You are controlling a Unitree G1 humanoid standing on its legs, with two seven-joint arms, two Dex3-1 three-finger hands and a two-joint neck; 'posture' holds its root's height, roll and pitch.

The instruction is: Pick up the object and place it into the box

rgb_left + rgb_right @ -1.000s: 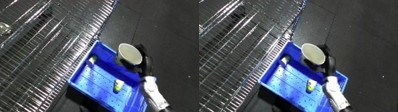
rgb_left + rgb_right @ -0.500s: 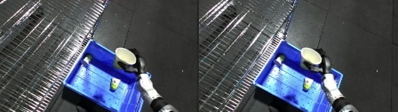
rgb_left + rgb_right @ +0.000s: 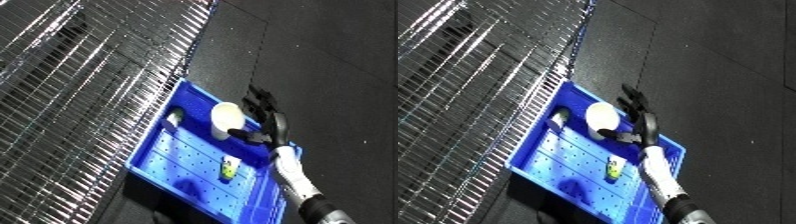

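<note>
**A:** Going near to far: white and silver right forearm (image 3: 298,175) comes in from 5 o'clock, over the blue perforated plastic bin (image 3: 182,165). Why is the black right hand (image 3: 265,117) parked above it?

**B:** My guess is it's the drop-off. The fingers (image 3: 258,97) look spread out straight, thumb tucked under the pale round cup-like object (image 3: 225,120), which sits over the bin's far end, 12 o'clock side. Can't tell if it's resting on the floor of the bin.

**A:** Any difference between the views?

**B:** Barely. A small yellow-green item (image 3: 613,168) and a grey lump (image 3: 560,120) lie inside; the silver wire rack (image 3: 478,70) stands at 10 o'clock. Left hand shows in neither.

Bowl (image 3: 226,120) in bin (image 3: 173,167) — rack (image 3: 80,85) left (adjoining).
</note>
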